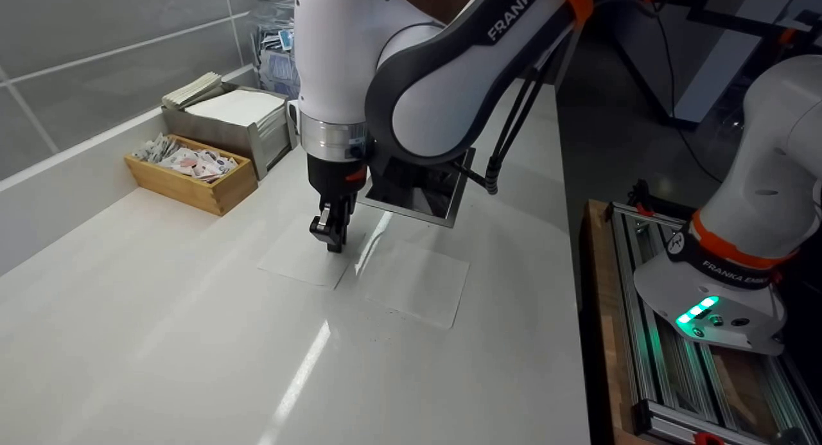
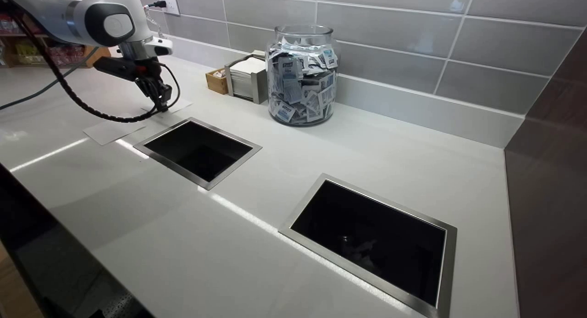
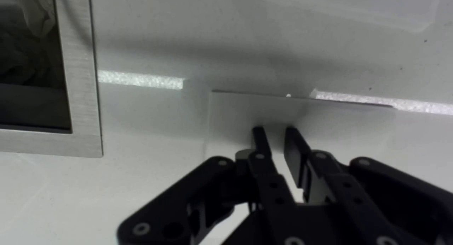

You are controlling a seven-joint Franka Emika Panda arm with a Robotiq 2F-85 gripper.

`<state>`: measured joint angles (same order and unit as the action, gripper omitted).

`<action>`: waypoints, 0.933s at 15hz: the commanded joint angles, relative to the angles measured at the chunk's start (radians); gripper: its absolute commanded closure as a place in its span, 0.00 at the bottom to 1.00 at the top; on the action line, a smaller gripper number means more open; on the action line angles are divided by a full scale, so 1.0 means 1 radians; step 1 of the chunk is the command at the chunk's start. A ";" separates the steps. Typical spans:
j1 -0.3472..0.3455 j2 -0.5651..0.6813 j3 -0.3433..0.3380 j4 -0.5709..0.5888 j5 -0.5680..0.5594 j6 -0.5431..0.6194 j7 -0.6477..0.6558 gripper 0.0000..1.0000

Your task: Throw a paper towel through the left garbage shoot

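Tool (image 3: 274,132) over flat paper towel (image 1: 302,261). Stood narrowly parted, gripping nothing; probably called for pressing lightly, then slowly pinching up a fold.

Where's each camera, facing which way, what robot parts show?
In an exterior view: above the counter, facing along it toward the jar; arm, gripper, base.
In an exterior view: raised near a chute, facing the tiled wall diagonally; arm, gripper.
Wrist view: wrist-mounted, facing down onto a paper towel; gripper fingers.
Both exterior views share jar, box, arm, gripper.
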<state>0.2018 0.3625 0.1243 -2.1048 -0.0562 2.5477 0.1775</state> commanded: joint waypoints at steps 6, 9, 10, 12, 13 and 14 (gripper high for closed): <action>0.024 0.017 -0.016 0.027 -0.018 -0.034 0.033 0.84; 0.040 0.001 -0.024 0.025 -0.045 -0.026 0.055 0.60; 0.043 0.001 -0.025 0.027 -0.051 -0.025 0.060 0.51; 0.045 0.008 -0.024 0.034 -0.054 -0.023 0.061 0.36; 0.044 0.013 -0.023 0.038 -0.054 -0.023 0.059 0.29; 0.042 0.020 -0.021 0.041 -0.050 -0.021 0.052 0.20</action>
<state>0.2250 0.3670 0.1201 -2.0796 -0.0887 2.5463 0.2105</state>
